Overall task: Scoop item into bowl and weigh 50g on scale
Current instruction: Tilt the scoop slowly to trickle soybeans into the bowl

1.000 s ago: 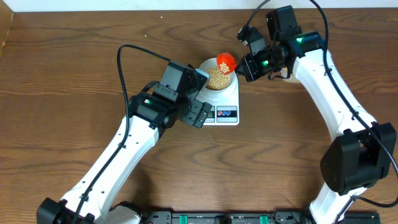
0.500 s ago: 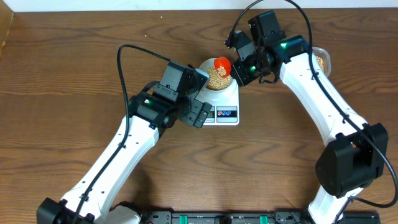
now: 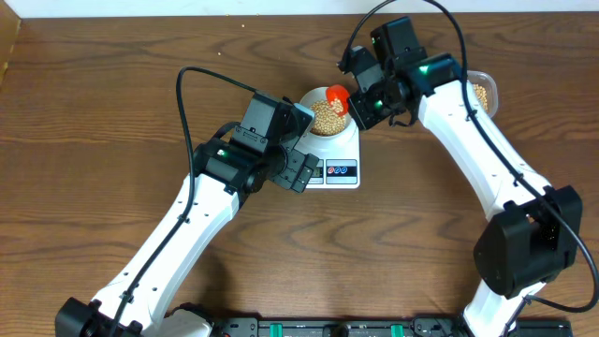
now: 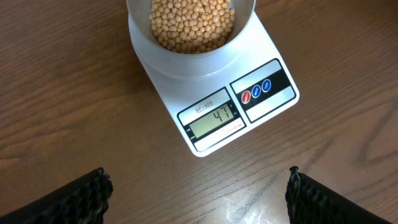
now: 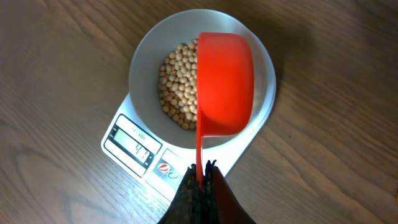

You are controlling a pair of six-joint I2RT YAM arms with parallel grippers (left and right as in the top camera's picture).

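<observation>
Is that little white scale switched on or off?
On. The scale has a lit-up screen showing the digits 47, with the bowl of beans sitting on it.

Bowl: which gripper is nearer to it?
Right. The right gripper holds the red scoop over the bowl; the left gripper is open by the scale's front edge.

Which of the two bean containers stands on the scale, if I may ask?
The pale round bowl, atop the white scale; the clear tub rests on the table, apart.
</observation>
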